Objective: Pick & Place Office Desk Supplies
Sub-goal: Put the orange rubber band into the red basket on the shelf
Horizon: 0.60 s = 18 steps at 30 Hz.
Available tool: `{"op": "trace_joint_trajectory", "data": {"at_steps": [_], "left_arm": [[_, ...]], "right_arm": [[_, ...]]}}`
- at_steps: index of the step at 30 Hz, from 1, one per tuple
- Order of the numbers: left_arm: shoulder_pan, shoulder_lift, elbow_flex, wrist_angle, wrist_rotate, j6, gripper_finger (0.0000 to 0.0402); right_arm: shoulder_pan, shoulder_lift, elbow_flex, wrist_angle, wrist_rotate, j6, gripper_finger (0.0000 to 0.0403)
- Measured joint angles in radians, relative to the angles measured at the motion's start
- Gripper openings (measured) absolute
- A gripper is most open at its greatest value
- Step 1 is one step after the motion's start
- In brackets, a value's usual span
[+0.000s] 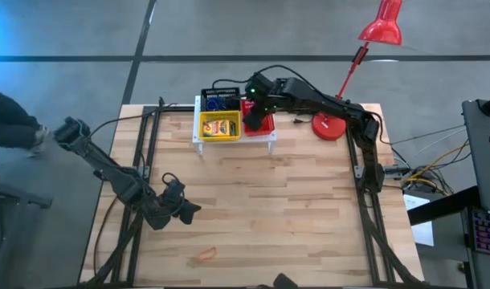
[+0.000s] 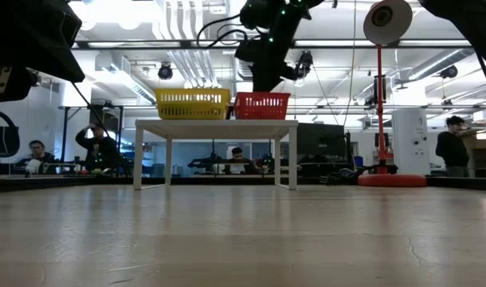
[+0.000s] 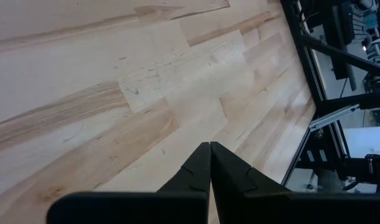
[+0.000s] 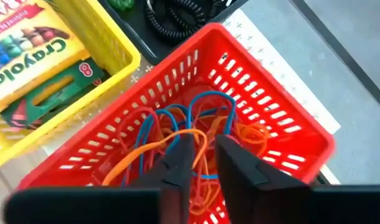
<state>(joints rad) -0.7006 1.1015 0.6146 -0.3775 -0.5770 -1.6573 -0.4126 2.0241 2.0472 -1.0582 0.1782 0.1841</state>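
High view: right gripper point(image 1: 258, 112) over red basket point(image 1: 265, 124) beside yellow basket point(image 1: 219, 125); one orange band point(image 1: 206, 255) remains on table point(image 1: 293, 209), far from the baskets. Right wrist view: fingers point(image 4: 240, 163) slightly parted above bands point(image 4: 190, 140), gripping nothing. Left wrist view: left gripper point(image 3: 209, 149) closed, empty.

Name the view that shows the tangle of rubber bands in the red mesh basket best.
The right wrist view: the orange and blue rubber-band loops fill the red mesh basket just past the right claw. The high view hides them under the arm; the low view shows only the basket's side; the left wrist view shows none.
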Motion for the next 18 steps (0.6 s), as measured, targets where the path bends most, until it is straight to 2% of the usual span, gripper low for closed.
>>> {"op": "trace_joint_trajectory", "data": {"at_steps": [7,9,13,18], "left_arm": [[0.0,0.0,0.0,0.0,0.001,0.009,0.001],[0.0,0.0,0.0,0.0,0.0,0.011,0.001],[0.0,0.0,0.0,0.0,0.0,0.013,0.001],[0.0,0.0,0.0,-0.001,0.015,0.107,0.001]], "right_arm": [[0.002,-0.002,0.064,-0.067,-0.006,0.009,0.0148],[0.012,-0.013,0.076,-0.071,-0.043,0.022,0.0166],[0.068,-0.067,0.079,-0.067,-0.129,0.077,0.0183],[0.212,-0.165,0.022,-0.055,-0.126,0.099,0.0179]]}}
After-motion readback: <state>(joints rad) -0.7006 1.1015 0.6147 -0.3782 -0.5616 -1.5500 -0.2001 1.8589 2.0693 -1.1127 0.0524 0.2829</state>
